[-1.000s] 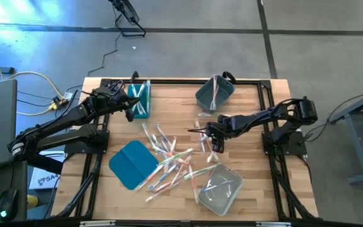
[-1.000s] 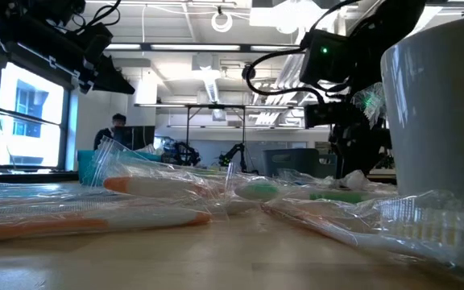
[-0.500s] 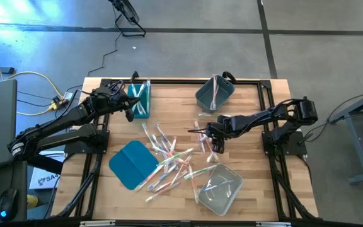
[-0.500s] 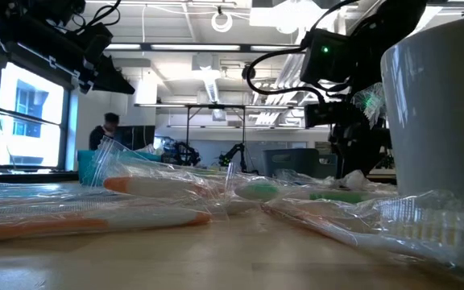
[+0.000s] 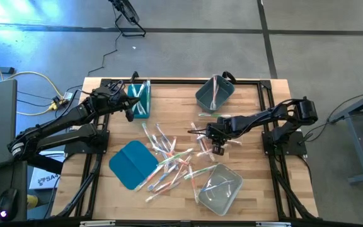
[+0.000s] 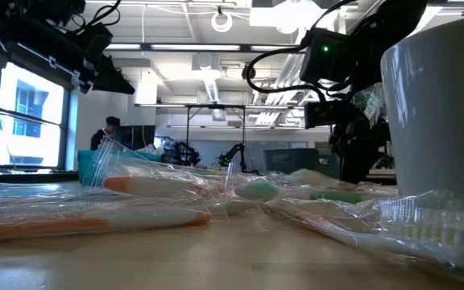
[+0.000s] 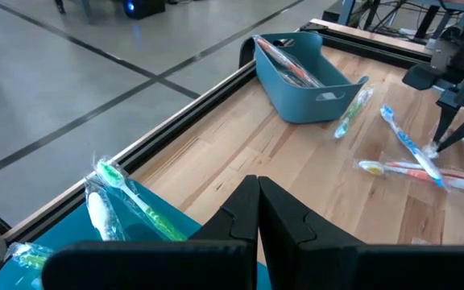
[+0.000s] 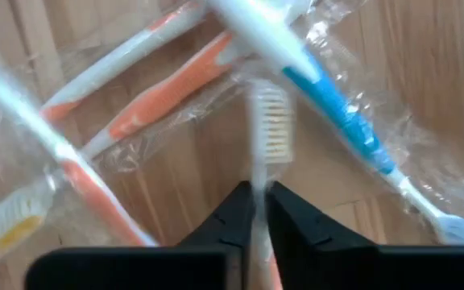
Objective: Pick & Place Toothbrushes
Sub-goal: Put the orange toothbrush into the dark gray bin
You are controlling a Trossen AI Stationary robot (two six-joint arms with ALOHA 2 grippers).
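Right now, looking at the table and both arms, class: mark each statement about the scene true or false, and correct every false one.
1. The right end effector is closed on a toothbrush. True.
2. The flat teal lid sits on top of the grey bin. False: it lies on the wood, on the left arm's side of the pile of toothbrushes.
3. The left end effector is open wide. False: its fingers are shut together, near the teal bin.
4. The grey bin holds at least one toothbrush. True.
5. The clear bin stands at the table's far edge. False: it is at the near edge, on the right arm's side.
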